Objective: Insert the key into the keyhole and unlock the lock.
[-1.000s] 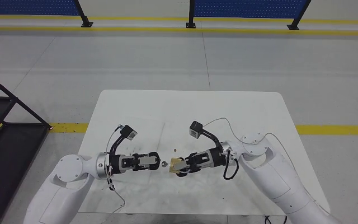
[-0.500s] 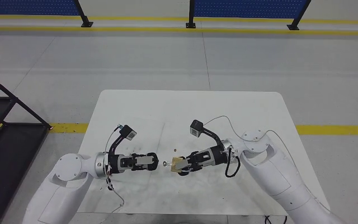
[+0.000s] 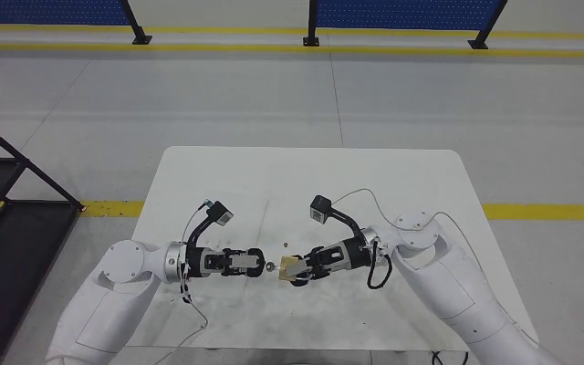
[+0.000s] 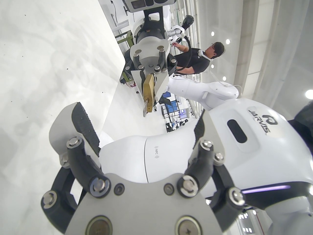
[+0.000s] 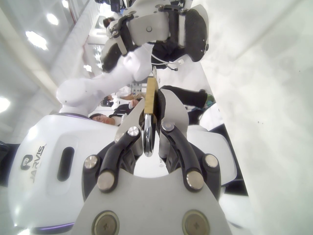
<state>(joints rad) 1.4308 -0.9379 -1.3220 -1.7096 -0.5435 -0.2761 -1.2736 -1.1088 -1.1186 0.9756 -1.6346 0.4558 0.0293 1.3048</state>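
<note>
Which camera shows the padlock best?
Right wrist view: the padlock sits close, body and shackle clear in the right gripper. Left wrist view shows it farther off; top view, a small brass patch.

Key (image 3: pixel 270 267) juts into the gap between left claw (image 3: pixel 260 263) and lock (image 3: pixel 291 266).

White arm shells (image 3: pixel 447 274) with black joint bands (image 3: pixel 173 265), looped cables (image 3: pixel 369 274) and a dark logo (image 4: pixel 262 121); left gripper (image 4: pixel 139 123) and right gripper (image 5: pixel 152 99) share grey plates (image 4: pixel 141 211), silver screws (image 4: pixel 100 187), black ribbed pads (image 4: pixel 84 123).
</note>
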